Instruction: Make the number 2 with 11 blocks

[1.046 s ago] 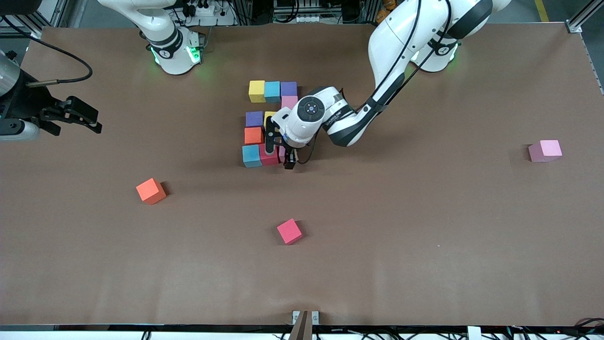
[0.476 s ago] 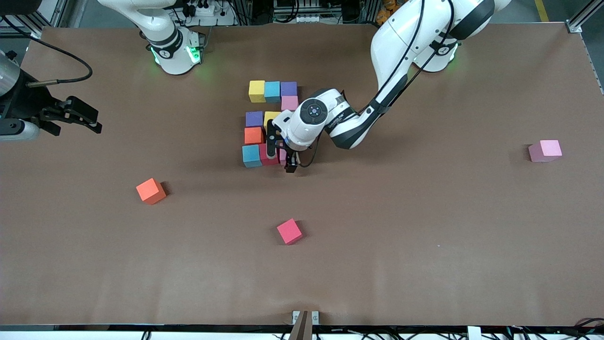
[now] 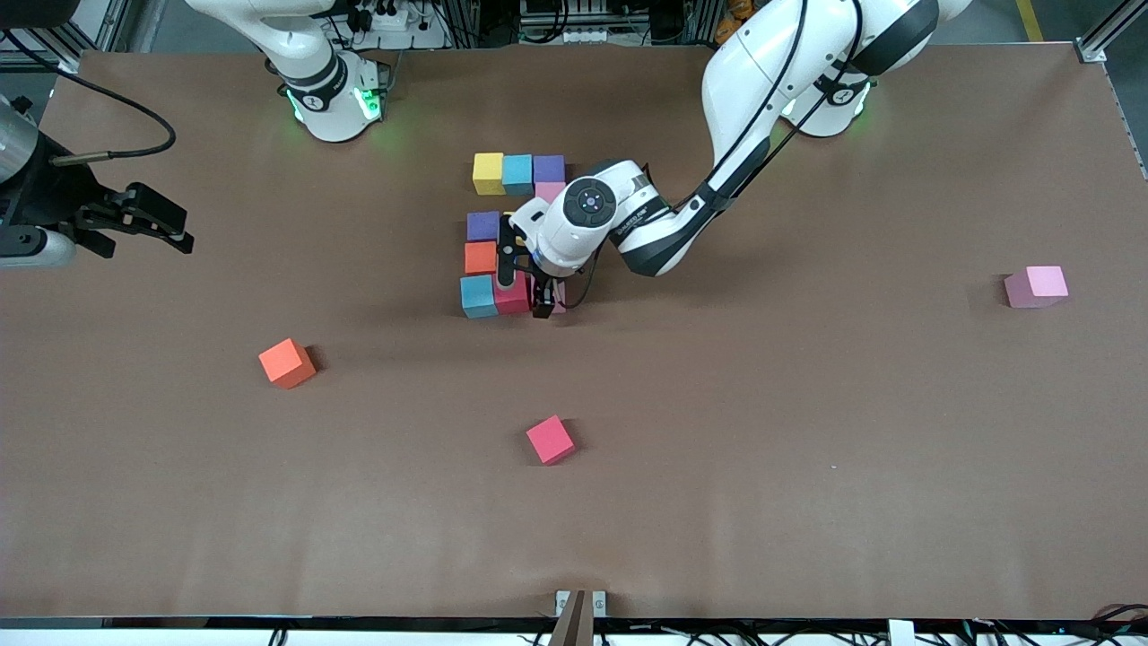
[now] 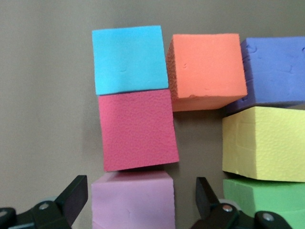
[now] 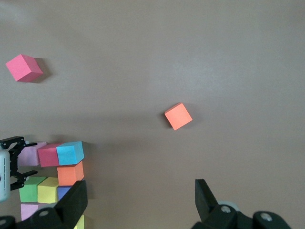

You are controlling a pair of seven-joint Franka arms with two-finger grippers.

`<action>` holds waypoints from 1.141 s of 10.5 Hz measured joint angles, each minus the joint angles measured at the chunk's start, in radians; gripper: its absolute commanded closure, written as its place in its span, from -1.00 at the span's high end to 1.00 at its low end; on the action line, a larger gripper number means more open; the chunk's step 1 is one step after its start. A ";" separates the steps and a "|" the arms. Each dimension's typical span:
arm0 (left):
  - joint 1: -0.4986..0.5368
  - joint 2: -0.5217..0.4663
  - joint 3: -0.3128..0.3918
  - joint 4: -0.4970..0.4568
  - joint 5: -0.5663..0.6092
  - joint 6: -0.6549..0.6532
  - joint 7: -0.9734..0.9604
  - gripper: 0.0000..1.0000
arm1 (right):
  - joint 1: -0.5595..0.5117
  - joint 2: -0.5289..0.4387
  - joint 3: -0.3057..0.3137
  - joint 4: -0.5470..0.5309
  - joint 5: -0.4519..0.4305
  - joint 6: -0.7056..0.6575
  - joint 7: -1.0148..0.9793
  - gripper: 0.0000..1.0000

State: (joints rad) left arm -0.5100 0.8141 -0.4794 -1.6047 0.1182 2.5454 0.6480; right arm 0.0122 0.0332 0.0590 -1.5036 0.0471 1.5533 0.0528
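Straddling pink block, fingers spread

A brown table with cables at its edge.

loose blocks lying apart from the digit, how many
3: an orange block toward the right arm's end, a red block nearest the front camera, a pink block toward the left arm's end.

The brown table carries the clustered blocks at upper centre (plus three strays: orange, red, pink).
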 measured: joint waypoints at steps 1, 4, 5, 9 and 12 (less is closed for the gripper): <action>0.016 -0.007 -0.023 0.002 0.000 -0.016 0.000 1.00 | 0.000 0.000 0.000 0.000 0.000 0.000 0.000 1.00; 0.115 -0.084 -0.136 0.016 0.000 -0.194 0.000 1.00 | 0.000 0.000 0.000 0.000 0.000 0.000 0.000 1.00; 0.167 -0.130 -0.176 0.021 0.000 -0.272 0.000 1.00 | 0.000 0.000 0.000 0.000 0.000 0.000 0.000 1.00; 0.343 -0.310 -0.215 0.028 -0.065 -0.442 -0.005 1.00 | 0.001 0.001 -0.001 0.000 0.000 0.001 0.000 1.00; 0.429 -0.405 -0.147 0.027 -0.138 -0.514 -0.041 1.00 | 0.001 0.001 -0.001 0.000 0.000 0.001 0.000 1.00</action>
State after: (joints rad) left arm -0.0811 0.4087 -0.6265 -1.5773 -0.0202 2.0312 0.6067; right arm 0.0130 0.0341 0.0585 -1.5038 0.0471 1.5540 0.0528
